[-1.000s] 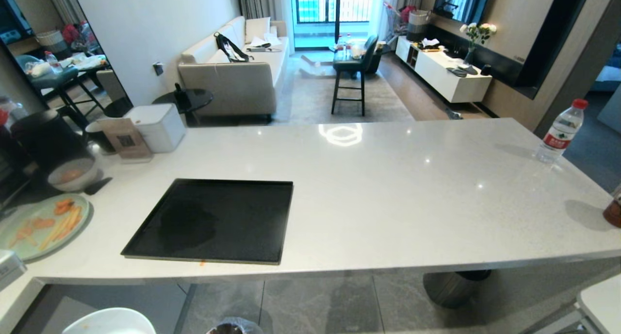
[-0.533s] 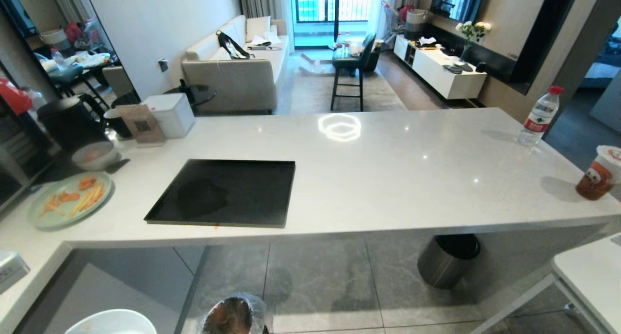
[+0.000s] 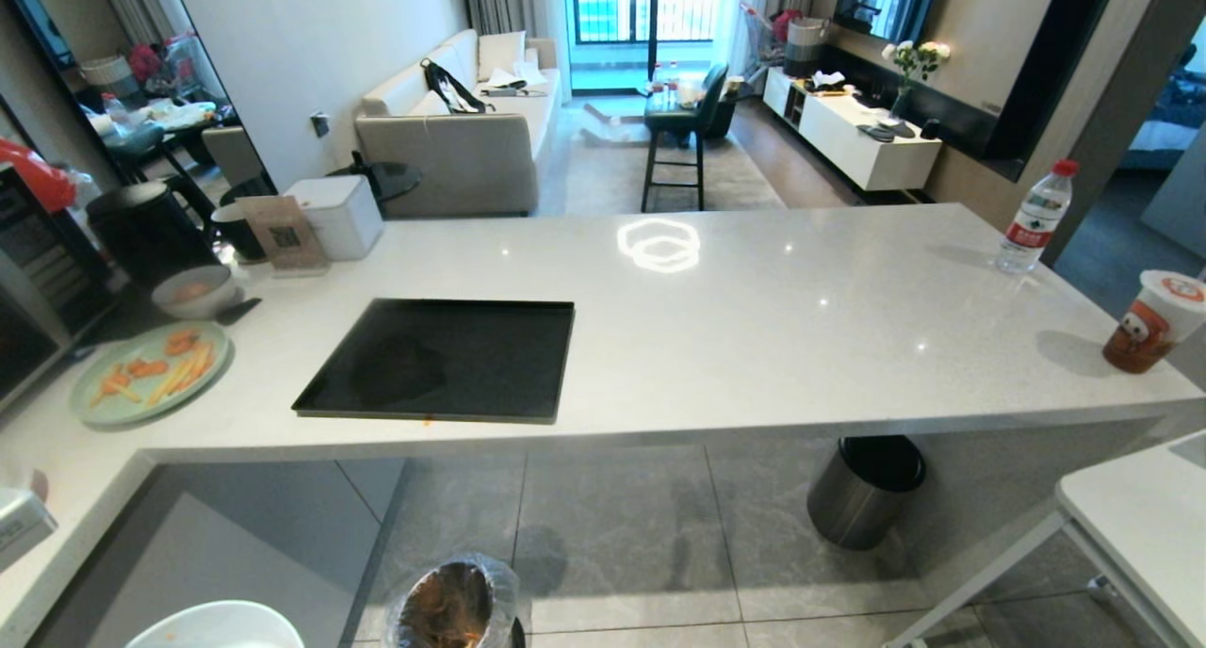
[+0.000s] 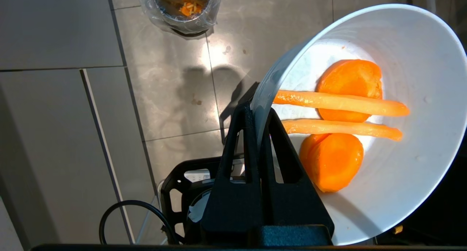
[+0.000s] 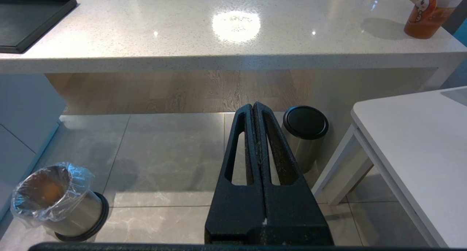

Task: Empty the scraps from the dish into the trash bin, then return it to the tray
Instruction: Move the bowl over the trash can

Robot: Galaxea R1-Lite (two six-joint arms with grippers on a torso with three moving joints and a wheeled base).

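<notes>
White speckled surface (image 3: 754, 328) carries the black tray (image 3: 443, 361) left of centre, with a green plate (image 3: 151, 375) and a greyish bowl (image 3: 193, 292) further left. Water bottle (image 3: 1032, 219) and printed cup (image 3: 1154, 320) stand at the right end. Down on the tiled floor (image 3: 641, 535) sit the lined trash bin (image 3: 457, 606) and a dark-topped bin (image 3: 862, 488).

White glossy dish (image 4: 412, 192); orange scraps (image 4: 341, 125). Matte black tray (image 3: 443, 359). Shiny silver trash bin (image 5: 60, 201), black base, clear liner. Speckled white counter (image 3: 754, 318). Pale-green plate (image 3: 151, 375). Black left gripper (image 4: 258, 114), black right gripper (image 5: 253, 108).
</notes>
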